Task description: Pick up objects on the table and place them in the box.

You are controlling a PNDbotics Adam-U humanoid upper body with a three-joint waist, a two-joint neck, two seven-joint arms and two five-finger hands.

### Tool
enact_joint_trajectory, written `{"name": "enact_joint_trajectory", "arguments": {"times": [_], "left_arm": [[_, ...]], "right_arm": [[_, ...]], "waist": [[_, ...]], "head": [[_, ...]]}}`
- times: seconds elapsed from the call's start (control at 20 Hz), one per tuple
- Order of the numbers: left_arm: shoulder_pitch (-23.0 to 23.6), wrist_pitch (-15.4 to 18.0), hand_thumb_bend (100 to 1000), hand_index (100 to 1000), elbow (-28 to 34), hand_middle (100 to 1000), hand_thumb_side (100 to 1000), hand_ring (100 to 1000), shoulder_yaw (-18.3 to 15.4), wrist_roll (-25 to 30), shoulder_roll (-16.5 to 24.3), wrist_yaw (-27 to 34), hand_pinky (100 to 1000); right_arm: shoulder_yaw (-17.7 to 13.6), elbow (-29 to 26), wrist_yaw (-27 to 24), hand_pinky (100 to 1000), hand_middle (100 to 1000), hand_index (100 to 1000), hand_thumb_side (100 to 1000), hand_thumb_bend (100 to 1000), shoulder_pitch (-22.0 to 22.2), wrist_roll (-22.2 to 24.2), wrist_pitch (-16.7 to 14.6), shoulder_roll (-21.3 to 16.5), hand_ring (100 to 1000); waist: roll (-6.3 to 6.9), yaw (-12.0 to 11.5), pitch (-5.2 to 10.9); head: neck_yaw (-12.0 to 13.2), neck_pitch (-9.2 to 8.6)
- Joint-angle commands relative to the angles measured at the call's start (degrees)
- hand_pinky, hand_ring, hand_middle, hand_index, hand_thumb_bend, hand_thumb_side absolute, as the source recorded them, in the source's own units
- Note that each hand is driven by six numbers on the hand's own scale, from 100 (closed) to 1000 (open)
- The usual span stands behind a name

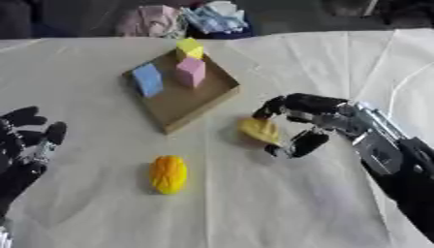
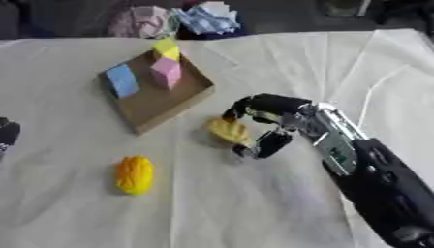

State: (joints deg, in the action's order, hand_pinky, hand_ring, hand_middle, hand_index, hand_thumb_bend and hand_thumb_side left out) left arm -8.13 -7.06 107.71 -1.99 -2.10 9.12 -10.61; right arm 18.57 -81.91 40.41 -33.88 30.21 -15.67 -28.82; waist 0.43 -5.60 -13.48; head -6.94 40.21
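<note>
The right hand curled round a yellow object on the counter, just beside the box; its shape stayed unclear. The left hand, partly cut off, rested open.

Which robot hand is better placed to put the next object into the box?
The right robot hand: its fingers already curl around the yellow object beside the box. The left robot hand rests open, far away.

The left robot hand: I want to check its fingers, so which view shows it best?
The left eye view: the left robot hand shows there at the left edge, fingers up and relaxed, holding nothing. The right eye view shows only a dark sliver of it at its left edge.
</note>
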Motion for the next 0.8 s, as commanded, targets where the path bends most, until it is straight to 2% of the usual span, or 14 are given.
{"name": "enact_joint_trajectory", "arguments": {"times": [0.05, 0.25, 0.35, 0.4, 0.6, 0.8], "left_arm": [[-0.4, 0.1, 590, 785, 0.5, 640, 491, 566, -0.3, 0.1, 1.0, -0.3, 695], [-0.4, 0.1, 589, 785, 0.5, 640, 491, 565, -0.2, 0.2, 1.0, -0.3, 695], [-0.4, 0.1, 589, 785, 0.5, 640, 491, 565, -0.2, 0.2, 1.0, -0.2, 695], [-0.4, 0.1, 588, 785, 0.5, 640, 491, 565, -0.2, 0.2, 1.0, -0.2, 695], [-0.4, 0.1, 587, 785, 0.5, 640, 492, 564, -0.2, 0.2, 1.0, -0.2, 695], [-0.4, 0.1, 587, 785, 0.5, 639, 492, 564, -0.2, 0.2, 0.9, -0.2, 695]], "right_arm": [[0.3, 0.7, 1.6, 768, 703, 825, 319, 254, -1.1, -1.4, -0.2, -0.3, 784], [0.3, 1.9, 3.4, 737, 588, 720, 242, 206, -1.7, -5.8, 0.3, 0.2, 733], [0.2, 2.3, 4.4, 717, 525, 652, 164, 157, -1.9, -9.4, 0.8, 0.4, 698], [0.1, 2.4, 4.8, 703, 487, 605, 100, 100, -2.1, -11.4, 1.1, 0.4, 674], [0.0, 2.6, 5.4, 654, 355, 459, 100, 100, -2.7, -19.3, 2.1, 0.7, 599], [0.1, 2.7, 5.4, 637, 319, 425, 100, 100, -3.8, -25.1, 2.7, 1.0, 570]], "waist": [[-0.39, 0.0, 0.66], [-0.39, -0.1, 0.69], [-0.40, -0.1, 0.69], [-0.41, -0.1, 0.69], [-0.49, -0.2, 0.71], [-0.56, -0.2, 0.77]], "head": [[-0.2, -0.51], [-0.3, -0.48], [-0.4, -0.44], [-0.4, -0.43], [-0.4, -0.35], [-0.5, -0.31]]}}
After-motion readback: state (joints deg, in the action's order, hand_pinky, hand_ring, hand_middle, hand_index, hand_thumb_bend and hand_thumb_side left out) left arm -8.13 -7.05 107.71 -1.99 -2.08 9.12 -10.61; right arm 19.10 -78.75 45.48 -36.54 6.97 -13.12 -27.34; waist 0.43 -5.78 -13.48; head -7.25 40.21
